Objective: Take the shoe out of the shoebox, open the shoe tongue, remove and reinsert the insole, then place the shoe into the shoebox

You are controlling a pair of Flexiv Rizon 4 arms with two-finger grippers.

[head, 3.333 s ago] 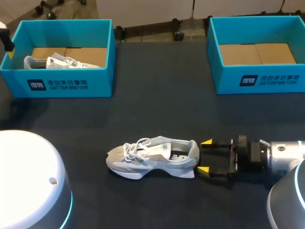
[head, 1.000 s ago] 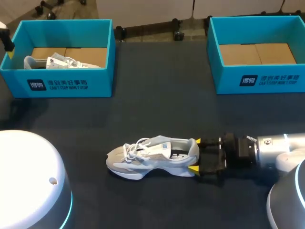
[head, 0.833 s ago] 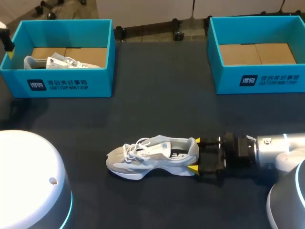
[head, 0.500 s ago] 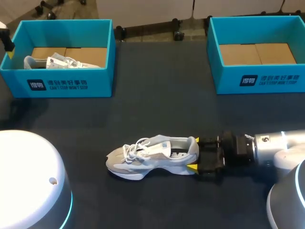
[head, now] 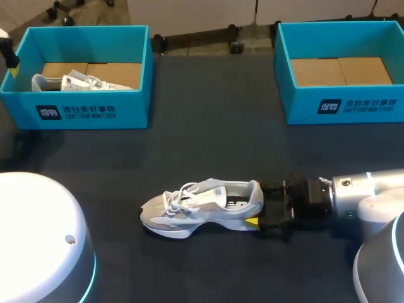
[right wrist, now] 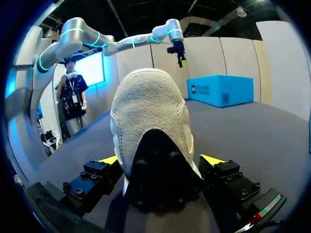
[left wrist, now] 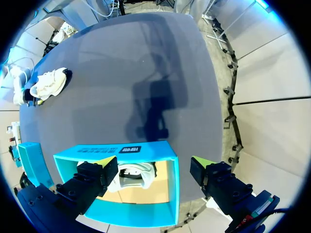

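The dark surface [head: 208, 113] runs wide across the head view, with two blue shoeboxes at its far side. The left shoebox [head: 82, 110] holds a second pale shoe [head: 79, 81]. The right shoebox [head: 353, 107] shows only its cardboard floor.

Near the front, well apart from both boxes, the shoe [head: 202, 208] sits upright on its sole. It's a grey and white trainer, toe towards my left, heel towards my right.

And there's the right gripper [head: 255, 203], in low and level with the surface, open around that heel from both sides. The right wrist view has the heel filling the gap, a yellow tip beside each flank.

The left gripper [left wrist: 151, 162] hangs high over the left shoebox, fingers spread wide, nothing between them.

So, how will this shoe handle? It looks light, an easy carry for one arm. The upper looks like soft mesh and would give under a squeeze, while the heel cup and foam sole look much stiffer. That makes the heel a good place to pin it. Too hard a pinch could fold the collar inwards, though.

The laces lie loose over the front, so they may snag a fingertip. The tongue looks thin and floppy, best pinched at its top edge and drawn towards the toe. I can't make out the insole itself. Expect a thin, bendy sheet that could buckle going back in.
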